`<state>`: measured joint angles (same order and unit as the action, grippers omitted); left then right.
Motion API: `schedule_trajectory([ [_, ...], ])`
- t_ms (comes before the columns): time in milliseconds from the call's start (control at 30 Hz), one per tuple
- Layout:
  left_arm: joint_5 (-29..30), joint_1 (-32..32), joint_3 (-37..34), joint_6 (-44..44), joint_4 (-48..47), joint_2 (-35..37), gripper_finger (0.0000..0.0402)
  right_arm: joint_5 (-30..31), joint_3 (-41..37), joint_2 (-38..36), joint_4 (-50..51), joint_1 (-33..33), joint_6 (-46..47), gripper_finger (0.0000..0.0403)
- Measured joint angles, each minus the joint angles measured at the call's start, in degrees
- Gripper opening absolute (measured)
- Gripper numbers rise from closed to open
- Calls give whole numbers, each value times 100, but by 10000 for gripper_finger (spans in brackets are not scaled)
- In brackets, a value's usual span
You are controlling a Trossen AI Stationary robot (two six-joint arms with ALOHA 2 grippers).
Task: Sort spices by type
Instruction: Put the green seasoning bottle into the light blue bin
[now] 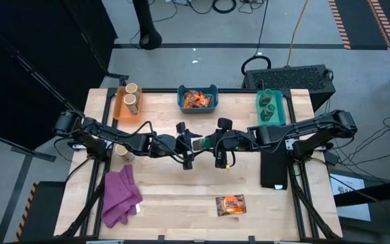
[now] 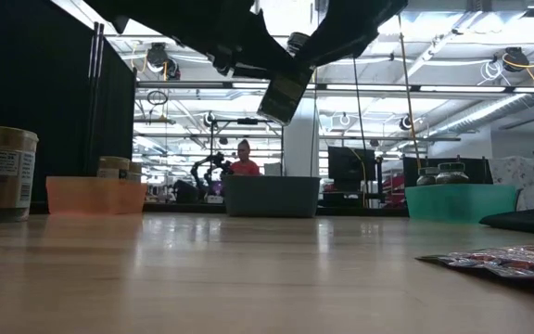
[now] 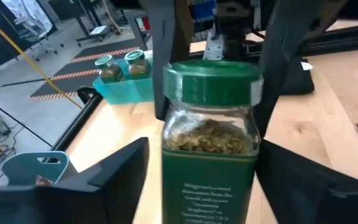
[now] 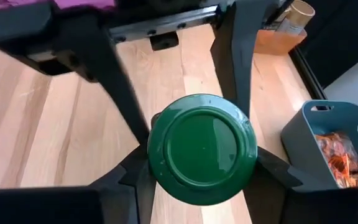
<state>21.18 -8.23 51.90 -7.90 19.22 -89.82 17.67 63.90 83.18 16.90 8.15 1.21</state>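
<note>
A green-lidded spice jar with a dark-green label hangs tilted in the air over the table's middle. My right gripper comes from the table's right and is shut on its lid. My left gripper comes from the left. It stands open, with a finger on either side of the jar's body and a narrow gap beside one finger. A printed packet lies flat near the front edge. A tan jar stands upright under my left arm. My right gripper pinches the rim of the jar's green lid between its two fingers. It comes from the table's right, slanting downward, and looks onto the lid's top. The jar is lifted clear of the table and tilted, its lid toward the right arm.
Along the far edge stand an orange bin with tan jars, a blue bin with orange packets and a teal bin with green jars. A purple cloth lies front left. A black pad lies at the right.
</note>
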Motion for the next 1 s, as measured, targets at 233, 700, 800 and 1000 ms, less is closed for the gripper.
schedule_trajectory([
  [233,52,-4,0,0,-61,0,312,2,170,0,741,-142,507,163],
  [700,1438,-4,1,-340,-159,119,315,480,879,-639,3982,-1660,1624,163],
  [800,1692,-4,2,-505,-168,319,315,602,859,-1022,4113,-2193,2046,163],
  [1000,1819,-2,4,-745,-371,767,315,1264,712,-1563,5334,-3022,4106,163],
])
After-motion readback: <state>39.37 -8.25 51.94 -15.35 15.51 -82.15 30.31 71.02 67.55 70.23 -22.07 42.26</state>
